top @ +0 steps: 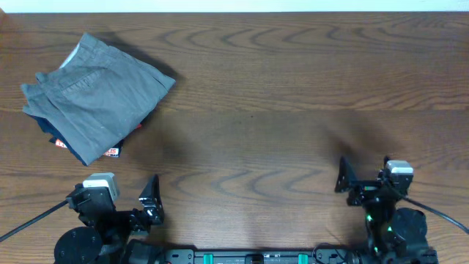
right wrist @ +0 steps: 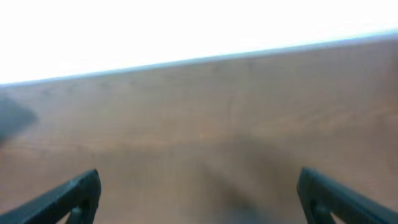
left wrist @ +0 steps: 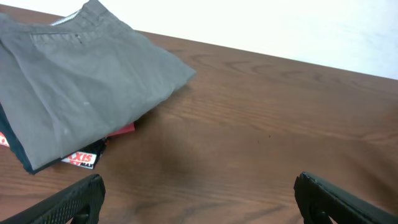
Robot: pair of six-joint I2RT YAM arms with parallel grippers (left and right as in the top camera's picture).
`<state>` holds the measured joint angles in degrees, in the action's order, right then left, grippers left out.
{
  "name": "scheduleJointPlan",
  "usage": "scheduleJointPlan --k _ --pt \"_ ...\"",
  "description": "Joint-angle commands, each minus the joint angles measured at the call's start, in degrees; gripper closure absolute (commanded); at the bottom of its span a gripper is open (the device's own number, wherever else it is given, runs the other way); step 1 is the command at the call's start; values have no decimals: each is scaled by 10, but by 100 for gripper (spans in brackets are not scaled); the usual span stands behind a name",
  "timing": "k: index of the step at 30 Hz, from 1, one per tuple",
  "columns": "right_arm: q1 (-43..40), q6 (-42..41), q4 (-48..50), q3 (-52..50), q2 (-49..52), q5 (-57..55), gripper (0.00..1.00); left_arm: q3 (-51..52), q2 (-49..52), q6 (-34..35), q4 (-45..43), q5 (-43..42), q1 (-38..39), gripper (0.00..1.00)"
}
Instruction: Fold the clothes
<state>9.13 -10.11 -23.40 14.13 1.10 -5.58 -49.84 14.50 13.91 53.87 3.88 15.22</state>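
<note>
At the far left of the table (top: 293, 110): grey-olive trousers (top: 95, 92), folded into a compact, roughly square bundle and turned at a slant to the table's edges. Lying flat, one corner pointing toward the table's middle, with a lighter strip of lining peeping out at the far corner. Stitched pocket seam and waistband plain on the upper face in the left wrist view (left wrist: 81, 81). Stacked on a dark navy garment (top: 45, 132), showing only as a thin edge along the side nearer the table's front. Sticking out from under that same side, a red-and-white label (top: 111, 152), lettering too small to read in full.

At the table's front edge, left of centre: left gripper (left wrist: 199, 180), just in front of the trousers and aimed toward the table's far left. Fingers (left wrist: 68, 199) spread wide, clasping nothing, with bare wood between them.

At the table's front edge, right of centre: right gripper (right wrist: 199, 174), facing the table's far edge. Fingers (right wrist: 68, 199) wide apart, gripping nothing, with only blurred wood grain between them. Well apart from the trousers, with most of the table's width lying between.
</note>
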Motion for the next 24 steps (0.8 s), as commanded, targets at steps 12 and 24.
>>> scheduleJointPlan --k 12,24 --pt "-2 115 198 -138 -7 0 1 1 -1 5 1 9 3 2" --pt "-2 115 198 -138 -7 0 1 1 -1 5 1 9 3 2"
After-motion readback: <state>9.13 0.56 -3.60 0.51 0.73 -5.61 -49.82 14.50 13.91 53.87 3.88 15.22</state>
